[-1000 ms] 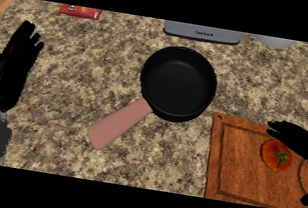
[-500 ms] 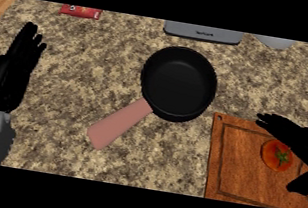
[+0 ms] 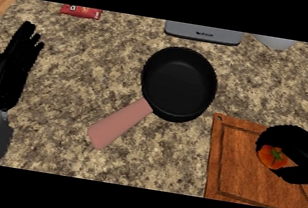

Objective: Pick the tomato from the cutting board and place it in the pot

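**Right hand wraps the tomato on the board**

The right hand (image 3: 300,149) curls its fingers and thumb around the tomato (image 3: 271,156), which sits on the cutting board (image 3: 236,169). The pan (image 3: 179,82) lies apart on the counter (image 3: 81,64), pink handle (image 3: 117,125) pointing down-left. The left hand (image 3: 9,70) rests open at the left edge, fingers up.

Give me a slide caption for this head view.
Right hand curls around the tomato on the cutting board, beside the black pan.

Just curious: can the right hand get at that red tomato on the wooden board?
Probably yes: the right hand already curls around the red tomato on the wooden cutting board, nothing between.
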You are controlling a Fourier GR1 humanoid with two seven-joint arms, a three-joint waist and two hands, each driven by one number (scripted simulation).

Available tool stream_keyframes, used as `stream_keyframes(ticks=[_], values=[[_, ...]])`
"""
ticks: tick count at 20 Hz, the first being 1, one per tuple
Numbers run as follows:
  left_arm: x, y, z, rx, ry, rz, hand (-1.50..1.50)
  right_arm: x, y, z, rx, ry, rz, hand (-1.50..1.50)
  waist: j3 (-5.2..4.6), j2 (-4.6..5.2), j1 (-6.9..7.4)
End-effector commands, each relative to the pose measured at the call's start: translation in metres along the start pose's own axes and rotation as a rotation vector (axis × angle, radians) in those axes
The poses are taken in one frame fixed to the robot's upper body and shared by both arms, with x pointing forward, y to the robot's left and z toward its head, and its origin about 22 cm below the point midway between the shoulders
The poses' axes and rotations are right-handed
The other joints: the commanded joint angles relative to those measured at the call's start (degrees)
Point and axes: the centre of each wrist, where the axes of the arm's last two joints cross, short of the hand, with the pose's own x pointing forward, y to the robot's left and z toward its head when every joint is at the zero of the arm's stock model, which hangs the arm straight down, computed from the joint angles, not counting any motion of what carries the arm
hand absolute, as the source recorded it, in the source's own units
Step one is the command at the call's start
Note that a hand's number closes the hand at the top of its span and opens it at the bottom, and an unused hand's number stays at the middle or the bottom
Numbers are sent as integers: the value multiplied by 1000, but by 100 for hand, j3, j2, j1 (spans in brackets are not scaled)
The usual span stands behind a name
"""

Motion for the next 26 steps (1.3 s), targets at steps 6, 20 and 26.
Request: stream_keyframes(ticks=[6, 20, 26], values=[[-13, 1, 10, 18, 18, -6, 0, 108, 42, -65, 112, -175, -30, 150, -9, -72, -112], [-6, 4, 7, 32, 24, -7, 0, 351, 14, -72, -3, -275, -223, 150, 11, -74, -192], [-3, 14, 6, 44, 18, -9, 0, 340, -11, -62, -365, -193, -406, 150, 18, -90, -220]])
